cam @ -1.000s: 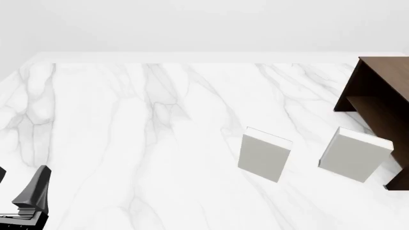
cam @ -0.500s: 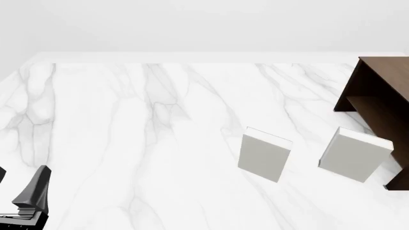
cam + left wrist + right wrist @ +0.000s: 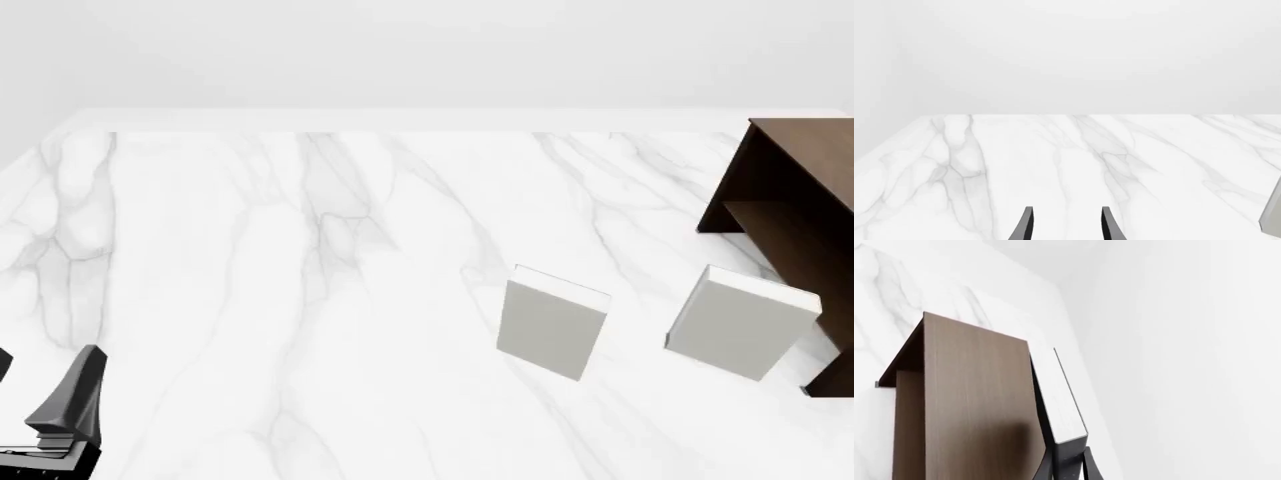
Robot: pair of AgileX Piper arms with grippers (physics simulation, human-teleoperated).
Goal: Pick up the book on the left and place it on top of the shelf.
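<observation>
Front view is showing two pale grey books standing on the marble table [image 3: 267, 250]: the nearer-centre grey book [image 3: 554, 322] at about 5 o'clock, and the second grey book [image 3: 741, 322] just beside the shelf [image 3: 787, 200], which is sitting at 3 o'clock and being cut off by the frame edge. Both grey books are standing well apart from each other, on the open table in front of the shelf.

The left gripper [image 3: 1067, 227] is hanging at 7 o'clock in the front view, with its fingers [image 3: 1027, 226] spread apart over bare marble and holding nothing. A grey sliver at the edge of the left wrist view is too cropped to identify.

The right gripper [image 3: 1071, 462] is lying outside the front view. Its wrist camera is showing it seemingly clamped on the book [image 3: 1067, 400], whose black cover and white pages are running right alongside the shelf's flat brown top. Whether the book is touching that top is hard to tell.
</observation>
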